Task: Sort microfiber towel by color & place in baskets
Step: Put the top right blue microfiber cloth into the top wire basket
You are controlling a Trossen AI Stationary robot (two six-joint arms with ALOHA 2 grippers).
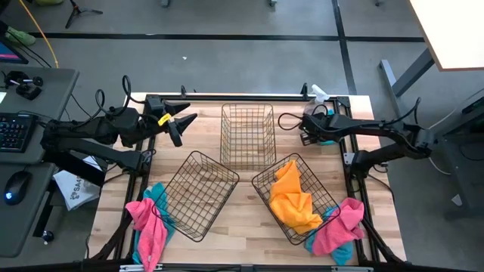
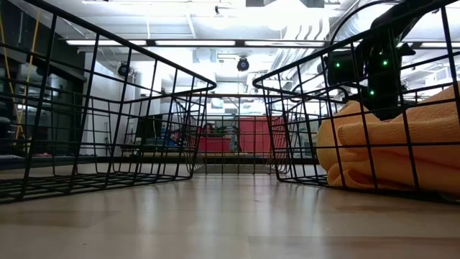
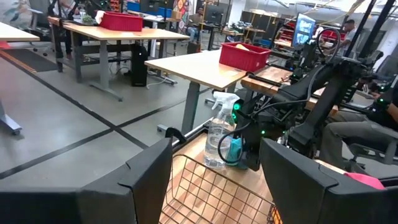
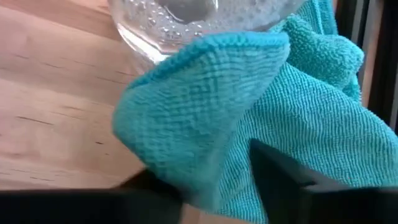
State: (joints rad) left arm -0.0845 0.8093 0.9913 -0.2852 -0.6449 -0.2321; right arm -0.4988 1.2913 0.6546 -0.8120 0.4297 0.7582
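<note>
Three black wire baskets stand on the wooden table: one at the far middle (image 1: 247, 134), one near left (image 1: 198, 194), and one near right (image 1: 296, 198) holding yellow-orange towels (image 1: 291, 198). Pink and turquoise towels lie bunched at the near left corner (image 1: 147, 223) and the near right corner (image 1: 338, 227). My right gripper (image 1: 308, 130) is at the far right corner by the clear spray bottle (image 3: 217, 140), closing on a turquoise towel (image 4: 249, 118). My left gripper (image 1: 185, 127) hovers open over the far left of the table, pointing toward the far basket. My right gripper has the turquoise towel between its two closing fingers (image 4: 283, 177) at a bunched fold (image 4: 211, 155), with several layers. The cloth bulges out ahead of the fingers against the spray bottle's base. I cannot tell whether the towel is clear of the table.
The spray bottle (image 1: 319, 94) stands at the far right corner, just beyond the towel my right gripper is closing on. Black frame bars run along the table's edges (image 1: 227, 96). Bare wood shows between the baskets (image 1: 246, 227). Desks and red bins stand in the room beyond.
</note>
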